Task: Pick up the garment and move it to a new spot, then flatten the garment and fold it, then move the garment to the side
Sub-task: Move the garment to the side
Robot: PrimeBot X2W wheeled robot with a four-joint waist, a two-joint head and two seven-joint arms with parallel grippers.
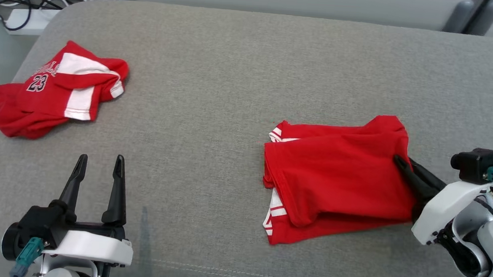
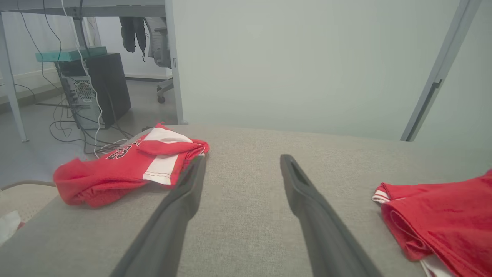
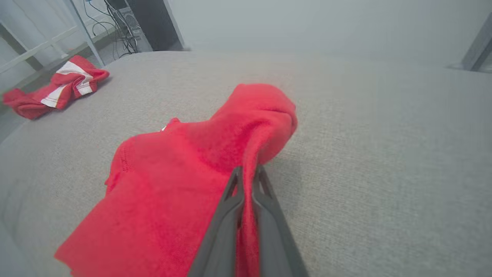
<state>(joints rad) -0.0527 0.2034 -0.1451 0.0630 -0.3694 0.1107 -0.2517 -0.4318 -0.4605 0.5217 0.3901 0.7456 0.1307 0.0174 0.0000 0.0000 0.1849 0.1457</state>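
L hand [image 1: 101,158] & R hand [image 1: 398,159]: long blk fingers [image 1: 117,191], white wrist shells [image 1: 89,246], teal cable plugs [image 1: 29,249].

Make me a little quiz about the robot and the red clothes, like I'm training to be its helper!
1. True or false: the left gripper is holding cloth.
2. What number is on the crumpled jersey? A) 23 B) 7 C) 45
3. Fill in: the folded red garment is pinched at its edge by the ___ gripper.

Key: 1 false, it is open above the grey cushion. 2 A. 3 right: the right gripper is shut on it.
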